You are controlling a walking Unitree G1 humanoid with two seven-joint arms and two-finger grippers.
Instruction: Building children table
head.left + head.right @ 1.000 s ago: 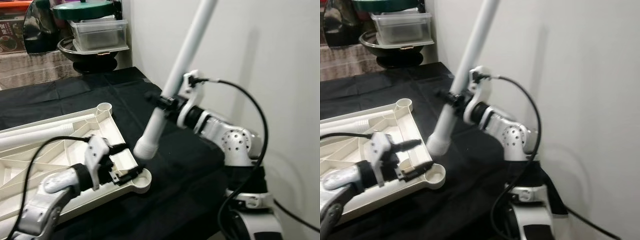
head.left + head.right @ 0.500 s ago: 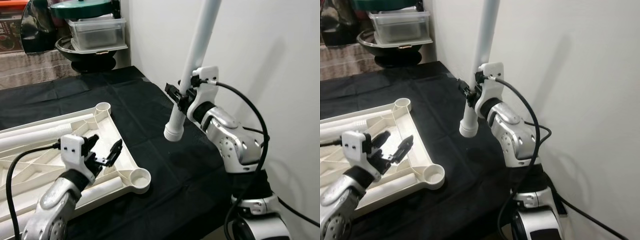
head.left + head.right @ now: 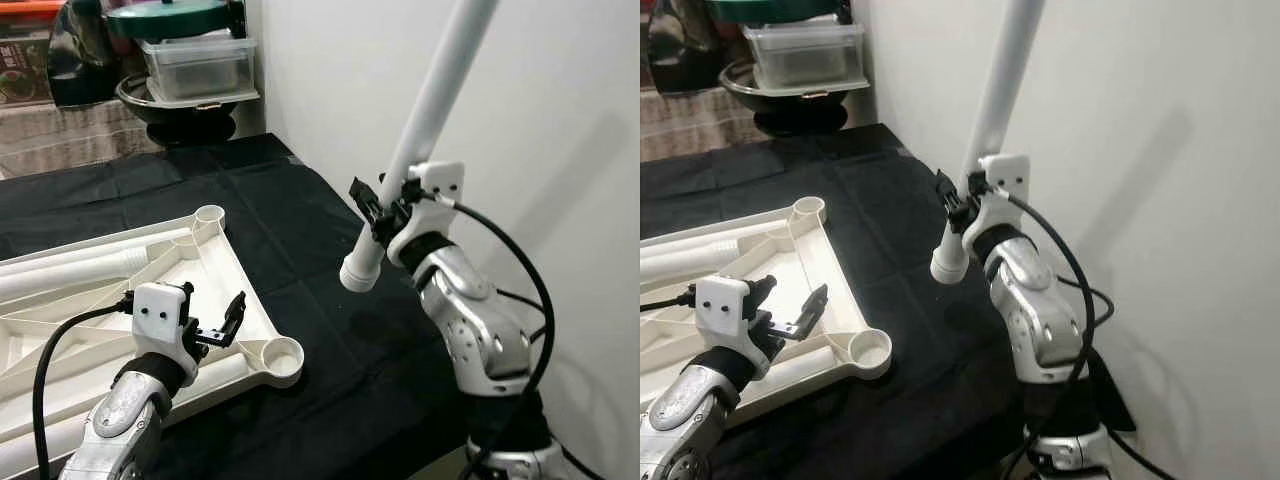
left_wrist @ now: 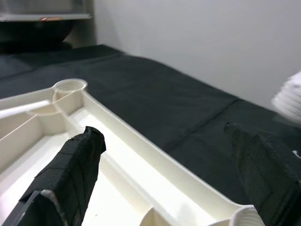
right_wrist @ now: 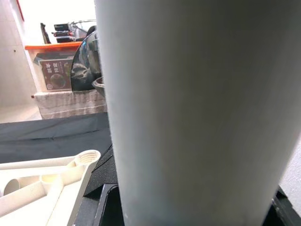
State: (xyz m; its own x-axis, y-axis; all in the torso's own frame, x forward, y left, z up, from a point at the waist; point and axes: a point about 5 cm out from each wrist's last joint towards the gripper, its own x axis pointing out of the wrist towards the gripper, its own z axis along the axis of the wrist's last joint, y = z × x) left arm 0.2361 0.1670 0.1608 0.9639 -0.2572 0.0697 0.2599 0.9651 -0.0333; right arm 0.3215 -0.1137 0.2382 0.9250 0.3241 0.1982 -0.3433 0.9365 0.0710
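The upturned cream plastic tabletop point(image 3: 120, 290) with ribbed underside lies on the black cloth point(image 3: 290, 215). Above its underside, left of the near corner socket point(image 3: 281, 352), hovers the left gripper point(image 3: 215, 325), its jaws spread wide and empty. Off the tabletop's right edge, over the cloth, the right gripper point(image 3: 378, 212) is clamped on a long white plastic table leg point(image 3: 425, 120) — tilted, its ribbed lower end point(image 3: 358, 275) hanging above the cloth, well apart from the socket.
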